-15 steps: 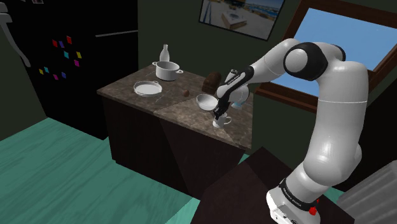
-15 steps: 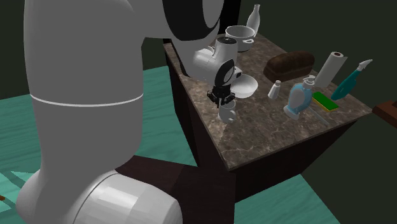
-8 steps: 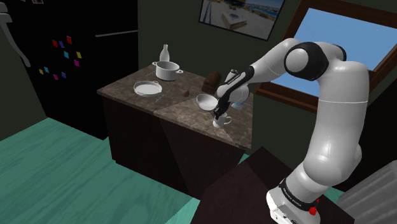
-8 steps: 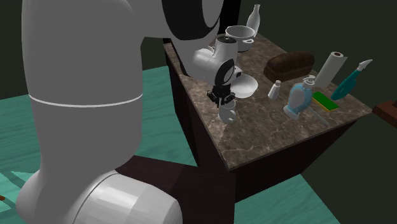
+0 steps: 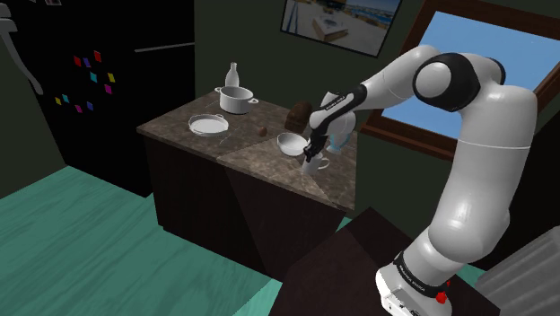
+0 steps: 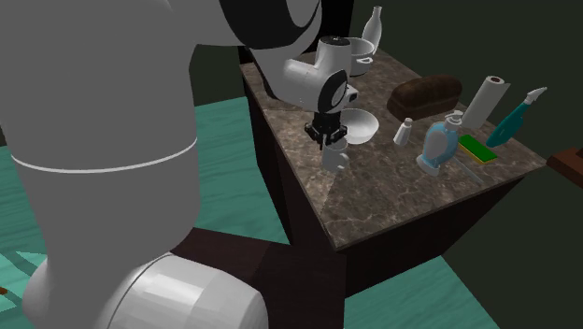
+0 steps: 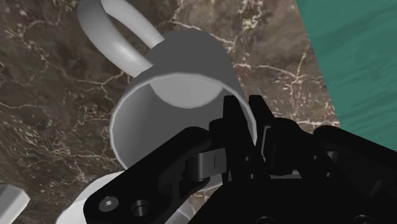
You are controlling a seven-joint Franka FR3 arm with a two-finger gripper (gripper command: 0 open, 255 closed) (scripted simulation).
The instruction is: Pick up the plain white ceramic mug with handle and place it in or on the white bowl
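Mug [image 7: 175, 95] clamped at rim in gripper [image 7: 248, 118], w/ bowl [image 6: 362, 125] just beside.

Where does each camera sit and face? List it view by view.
Shoulder view: beside the stand, looks down at the counter; arm reaches up-left to the mug.
Second exterior view: close behind the arm, faces across the counter; arm looms left.
Wrist view: on the gripper, looks into the mug; fingers clasp its rim.
All share the mug.

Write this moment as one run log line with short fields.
gripper: shut on white mug rim | white mug: beside white bowl, not yet in it
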